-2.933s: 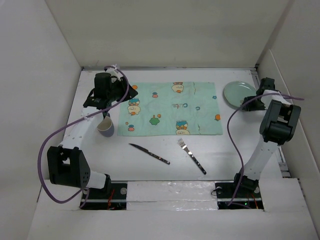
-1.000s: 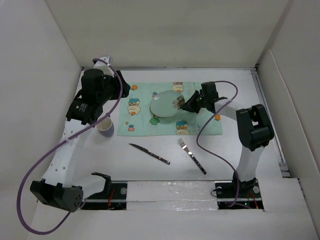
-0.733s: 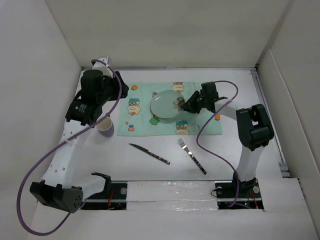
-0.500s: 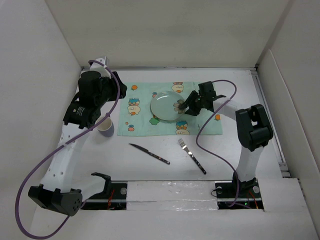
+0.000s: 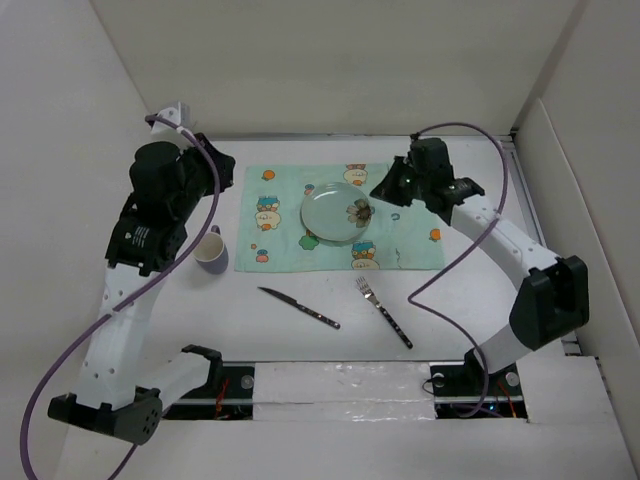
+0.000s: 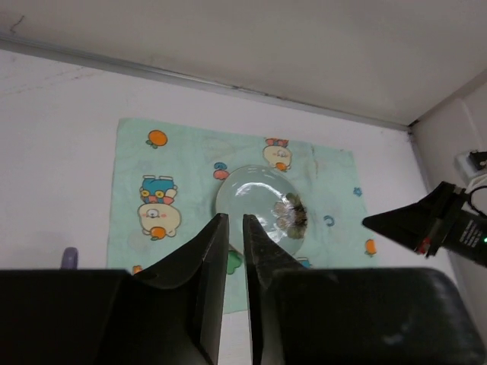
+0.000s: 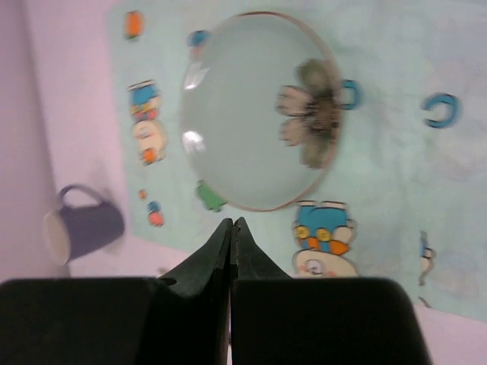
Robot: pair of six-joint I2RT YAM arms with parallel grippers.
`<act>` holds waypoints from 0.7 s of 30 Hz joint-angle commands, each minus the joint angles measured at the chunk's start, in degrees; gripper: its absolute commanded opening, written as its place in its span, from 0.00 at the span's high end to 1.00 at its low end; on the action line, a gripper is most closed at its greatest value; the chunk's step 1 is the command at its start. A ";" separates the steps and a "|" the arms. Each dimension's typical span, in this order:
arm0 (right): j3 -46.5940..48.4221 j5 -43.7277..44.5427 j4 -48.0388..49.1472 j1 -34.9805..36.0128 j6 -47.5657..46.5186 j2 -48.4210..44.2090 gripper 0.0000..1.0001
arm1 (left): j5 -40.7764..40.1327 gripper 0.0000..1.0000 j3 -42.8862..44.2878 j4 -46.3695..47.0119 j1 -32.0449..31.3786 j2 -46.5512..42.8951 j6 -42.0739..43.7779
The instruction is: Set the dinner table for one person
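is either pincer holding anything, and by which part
Nothing is held: the left pincer is slightly open and the right pincer is shut, both empty; the plate lies free.

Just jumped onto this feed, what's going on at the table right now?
Nothing is being held at the moment. The plate sits in the middle of the placemat, and the right gripper hangs shut and empty above the mat, close by the plate. The left gripper is slightly open and also empty, raised over the left side. The mug stands on the table just off the mat's left edge. The knife and fork lie on the table nearer the arms, not yet set beside the plate.
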 commanded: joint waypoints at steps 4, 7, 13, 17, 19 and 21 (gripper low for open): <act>11.11 -7.56 1.13 17.02 -6.54 3.58 1.00 | -1.83 0.75 0.93 0.14 -0.11 -6.10 -6.92; 20.16 -4.92 -0.63 24.85 -6.72 10.52 1.00 | -3.68 0.68 3.03 -1.09 -0.11 -7.85 -9.03; 39.75 -0.35 -3.96 32.41 -6.28 25.47 0.64 | -3.33 0.64 6.46 -3.03 -0.11 -11.90 -12.37; 59.25 4.57 -14.13 34.53 -6.54 39.53 0.35 | -2.37 0.63 9.36 -6.97 -0.11 -12.70 -12.64; 68.72 4.58 -15.91 34.53 -5.84 47.09 0.30 | -2.10 0.62 9.54 -8.21 -0.11 -12.78 -12.29; 72.90 3.79 -17.24 35.05 -4.88 52.27 0.26 | -1.75 0.62 8.93 -9.18 -0.11 -12.70 -12.03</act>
